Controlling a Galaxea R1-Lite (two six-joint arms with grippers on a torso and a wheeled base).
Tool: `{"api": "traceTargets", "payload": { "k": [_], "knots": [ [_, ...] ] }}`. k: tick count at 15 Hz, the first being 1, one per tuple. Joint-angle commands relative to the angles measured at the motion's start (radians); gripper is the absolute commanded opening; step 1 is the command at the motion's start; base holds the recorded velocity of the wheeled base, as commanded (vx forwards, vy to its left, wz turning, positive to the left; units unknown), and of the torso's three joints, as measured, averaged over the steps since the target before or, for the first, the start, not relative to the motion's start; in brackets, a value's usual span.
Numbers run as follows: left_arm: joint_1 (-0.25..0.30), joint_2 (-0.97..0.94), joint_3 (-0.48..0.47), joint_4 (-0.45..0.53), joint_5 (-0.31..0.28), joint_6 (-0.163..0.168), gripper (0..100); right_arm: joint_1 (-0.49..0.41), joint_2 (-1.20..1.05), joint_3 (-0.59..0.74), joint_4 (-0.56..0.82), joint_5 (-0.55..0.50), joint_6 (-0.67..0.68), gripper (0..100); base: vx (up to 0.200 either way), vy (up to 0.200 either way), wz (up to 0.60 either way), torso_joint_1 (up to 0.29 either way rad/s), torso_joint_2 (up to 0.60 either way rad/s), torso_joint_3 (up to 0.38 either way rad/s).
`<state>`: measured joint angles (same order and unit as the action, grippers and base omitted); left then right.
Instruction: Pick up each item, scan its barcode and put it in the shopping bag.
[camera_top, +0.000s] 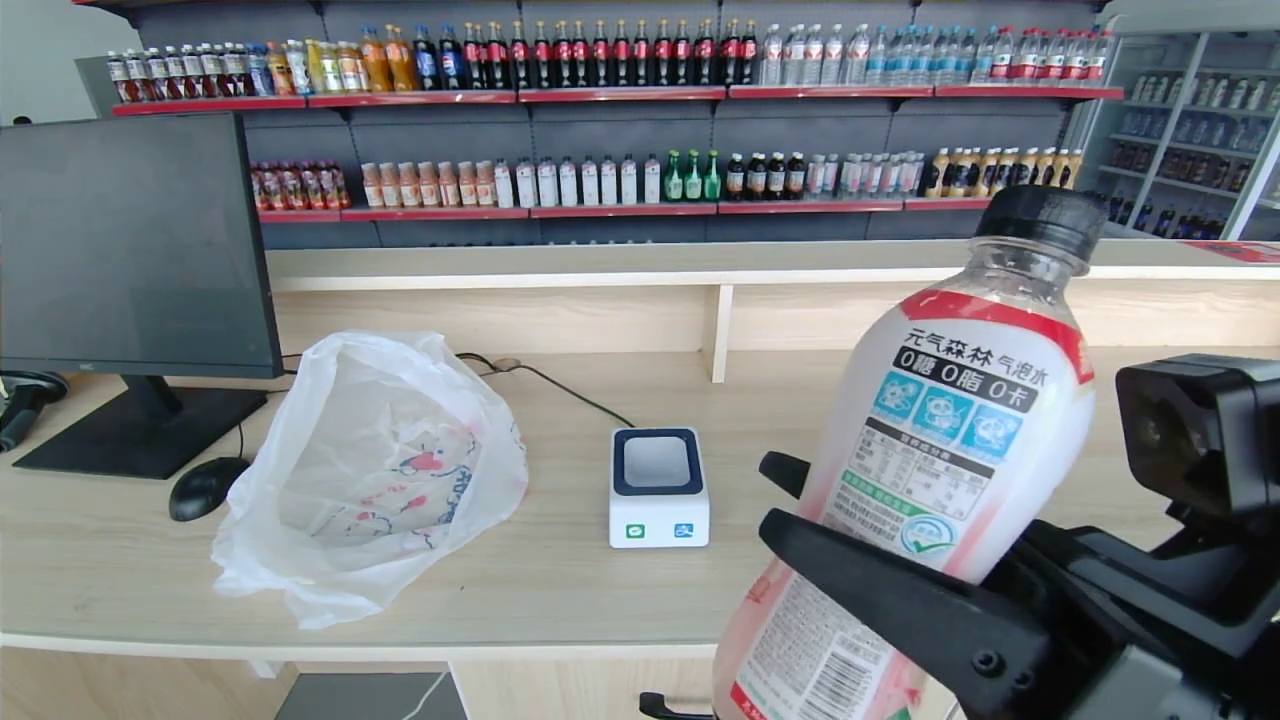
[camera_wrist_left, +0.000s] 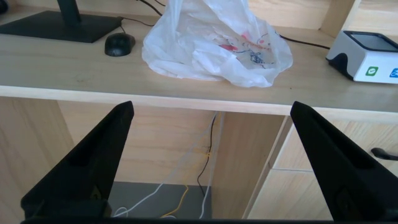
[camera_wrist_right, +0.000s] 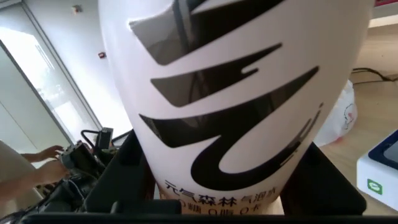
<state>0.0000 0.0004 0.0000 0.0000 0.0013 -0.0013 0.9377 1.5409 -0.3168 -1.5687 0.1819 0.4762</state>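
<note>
While the translucent white plastic shopping bag (camera_top: 370, 480) lies slumped at the left of the pale wooden tabletop (camera_top: 560, 590), the step in hand looks like the scan. Right of the bag and apart from it stands the small white box scanner (camera_top: 659, 487), its dark-rimmed window facing up. Farther right and nearer, the right gripper (camera_top: 795, 497) has its fingers clamped around the middle of the white-and-pink labelled plastic drink bottle (camera_top: 940, 440). The bottle is held tilted above the tabletop, black cap up and to the right.

The barcode (camera_top: 830, 668) sits at the bottle's low end and faces the near side, not the window. I judge the wrist should roll that patch downward, carry it left over the window and hold it level there. 1 steady pass should do.

From the head view come the barcode's place and the gap between bottle and scanner. From the right wrist view comes the label's other face (camera_wrist_right: 230, 106), with bold black marks. From the left wrist view comes the left gripper (camera_wrist_left: 211, 107), its fingers spread wide and holding nothing. It is low before the tabletop's near edge, facing the bag.
</note>
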Motion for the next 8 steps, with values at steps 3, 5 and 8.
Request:
{"api": "traceTargets", "payload": {
  "k": [3, 5, 8],
  "knots": [
    [0.000, 0.000, 0.000, 0.000, 0.000, 0.000, 100, -0.129, 0.064, 0.022, -0.002, -0.007, -0.142, 0, 0.000, 0.000, 0.00, 0.000, 0.00, 0.000],
    [0.000, 0.000, 0.000, 0.000, 0.000, 0.000, 100, -0.194, 0.081, 0.036, -0.002, -0.016, -0.263, 0, 0.000, 0.000, 0.00, 0.000, 0.00, 0.000],
    [0.000, 0.001, 0.000, 0.000, 0.000, 0.000, 100, -0.249, 0.096, 0.076, -0.002, -0.082, -0.430, 0, 0.000, 0.000, 0.00, 0.000, 0.00, 0.000]
  ]
}}
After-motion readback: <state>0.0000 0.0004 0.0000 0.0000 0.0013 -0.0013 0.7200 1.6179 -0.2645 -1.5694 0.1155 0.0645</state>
